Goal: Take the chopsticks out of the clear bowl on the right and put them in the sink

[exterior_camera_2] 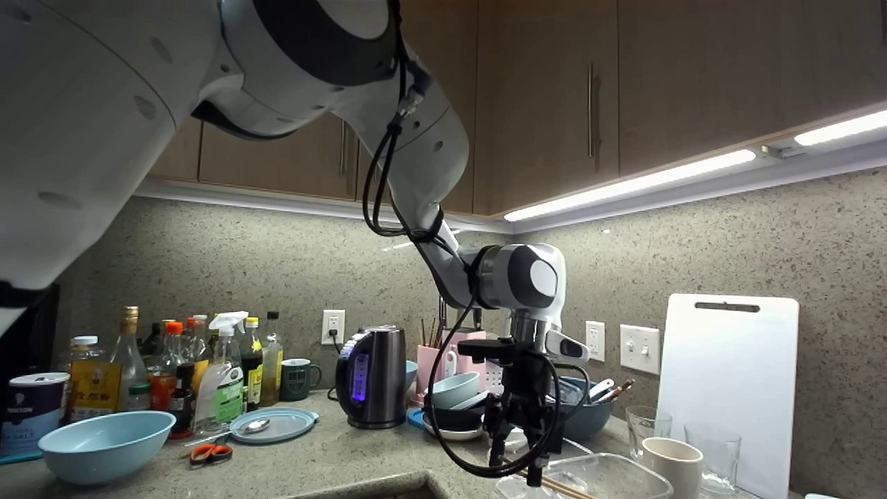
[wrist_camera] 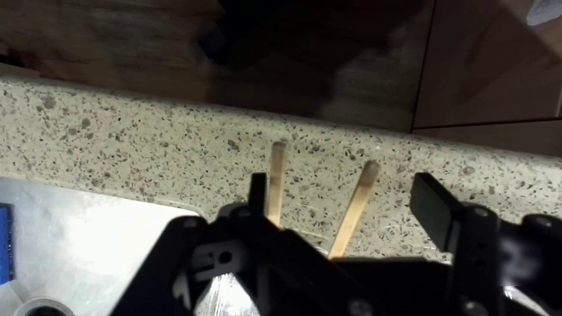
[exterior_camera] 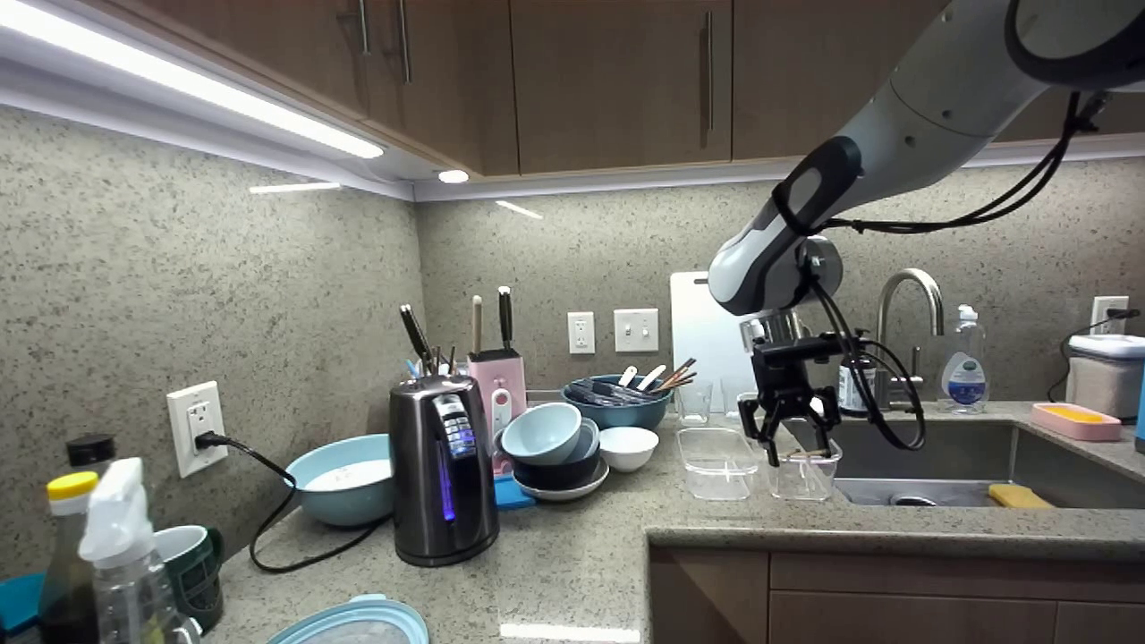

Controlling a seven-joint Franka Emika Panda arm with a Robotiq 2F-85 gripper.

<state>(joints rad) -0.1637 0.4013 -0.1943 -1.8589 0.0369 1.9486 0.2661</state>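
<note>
The chopsticks are two pale wooden sticks with darker ends. In the wrist view both show between my fingers, one close beside the left finger, their ends over the counter. In both exterior views they are partly hidden; they show in an exterior view. The right clear bowl is a see-through box-like container by the sink; in the wrist view it is mostly hidden. My gripper is open over it, fingers pointing down, also in the wrist view. The steel sink lies right of the bowl, left in the wrist view.
A second clear container stands just left of the right one. A white bowl, stacked bowls and a blue bowl of utensils stand farther left. Glasses and a mug stand near a white board. The tap rises behind the sink.
</note>
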